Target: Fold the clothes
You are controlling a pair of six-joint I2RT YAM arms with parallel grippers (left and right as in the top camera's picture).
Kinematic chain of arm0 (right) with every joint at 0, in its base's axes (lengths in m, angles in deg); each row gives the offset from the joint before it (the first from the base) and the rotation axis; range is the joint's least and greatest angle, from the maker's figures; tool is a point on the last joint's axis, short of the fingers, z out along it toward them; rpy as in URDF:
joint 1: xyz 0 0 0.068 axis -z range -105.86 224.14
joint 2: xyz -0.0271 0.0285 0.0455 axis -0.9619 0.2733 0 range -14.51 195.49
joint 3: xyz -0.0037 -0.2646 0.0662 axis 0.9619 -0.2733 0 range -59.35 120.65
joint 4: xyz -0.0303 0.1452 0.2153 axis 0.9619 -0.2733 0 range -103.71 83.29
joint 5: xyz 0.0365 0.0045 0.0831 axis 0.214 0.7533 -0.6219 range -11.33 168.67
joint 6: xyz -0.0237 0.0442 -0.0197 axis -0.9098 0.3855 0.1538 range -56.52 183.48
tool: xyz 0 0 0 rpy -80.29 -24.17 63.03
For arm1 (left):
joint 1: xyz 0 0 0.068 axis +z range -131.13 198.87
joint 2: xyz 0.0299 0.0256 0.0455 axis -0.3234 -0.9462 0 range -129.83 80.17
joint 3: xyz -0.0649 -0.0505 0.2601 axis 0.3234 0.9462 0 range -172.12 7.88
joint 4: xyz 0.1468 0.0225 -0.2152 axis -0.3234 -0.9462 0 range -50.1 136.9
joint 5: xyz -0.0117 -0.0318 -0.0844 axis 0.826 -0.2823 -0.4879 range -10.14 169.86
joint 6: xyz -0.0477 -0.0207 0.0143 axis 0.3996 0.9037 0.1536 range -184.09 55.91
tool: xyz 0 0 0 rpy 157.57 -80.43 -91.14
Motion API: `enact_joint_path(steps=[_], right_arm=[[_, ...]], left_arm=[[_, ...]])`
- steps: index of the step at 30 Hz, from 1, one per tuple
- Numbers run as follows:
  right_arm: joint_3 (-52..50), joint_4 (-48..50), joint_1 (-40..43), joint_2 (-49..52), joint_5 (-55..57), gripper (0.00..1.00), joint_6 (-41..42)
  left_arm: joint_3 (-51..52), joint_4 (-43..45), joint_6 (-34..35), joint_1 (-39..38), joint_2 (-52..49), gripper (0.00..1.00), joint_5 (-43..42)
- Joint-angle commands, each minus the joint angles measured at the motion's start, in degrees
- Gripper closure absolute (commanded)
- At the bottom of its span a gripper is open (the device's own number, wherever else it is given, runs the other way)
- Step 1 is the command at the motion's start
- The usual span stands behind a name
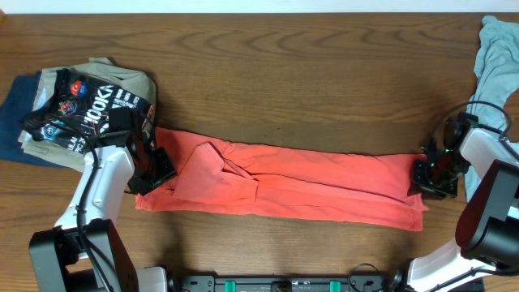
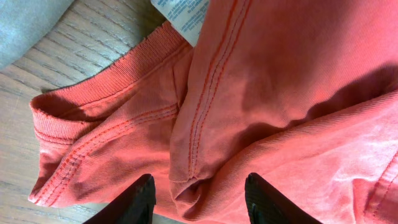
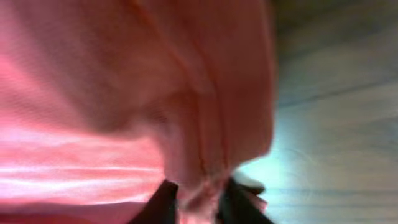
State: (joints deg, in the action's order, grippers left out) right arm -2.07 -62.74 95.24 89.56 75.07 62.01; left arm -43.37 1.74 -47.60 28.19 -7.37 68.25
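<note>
Leftmost on the wooden counter (image 1: 284, 73) lies a heap of dark and tan clothes (image 1: 77, 105). Just beside it, the left pincer (image 1: 158, 166) sits at the collar end of the red-orange shirt (image 1: 308, 182), its fingers (image 2: 134, 202) part open over a bunched fold that fills the gap between them, below a white label (image 2: 180, 12). The shirt stretches as a long, flat band across the counter's middle. At its far end the right pincer (image 1: 428, 177) pinches the hem between nearly closed fingers. A grey cloth (image 1: 496, 57) lies in the top right corner.
</note>
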Motion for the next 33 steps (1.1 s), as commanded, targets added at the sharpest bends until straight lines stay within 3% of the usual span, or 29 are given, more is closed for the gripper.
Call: enact_joint_path(steps=[1,3,19,27,33], right_arm=[[-0.6,1.8,0.3,3.3,-3.8,0.92,-0.8],[0.9,1.8,0.3,3.3,-3.7,0.99,-0.8],[21.0,-5.3,1.7,3.2,0.3,0.99,1.3],[21.0,-7.3,-6.6,3.1,-4.1,0.99,0.6],[21.0,-7.5,-16.8,3.1,-6.3,0.99,4.9]], left_arm=[[0.4,-0.2,-0.3,0.2,-0.2,0.51,0.3],[0.4,-0.2,-0.3,0.2,-0.2,0.51,0.3],[0.4,0.8,-0.3,0.2,-0.2,0.51,-6.3],[0.4,1.2,-0.3,0.2,-0.2,0.51,-8.7],[0.4,1.1,-0.3,0.2,-0.2,0.51,-8.7]])
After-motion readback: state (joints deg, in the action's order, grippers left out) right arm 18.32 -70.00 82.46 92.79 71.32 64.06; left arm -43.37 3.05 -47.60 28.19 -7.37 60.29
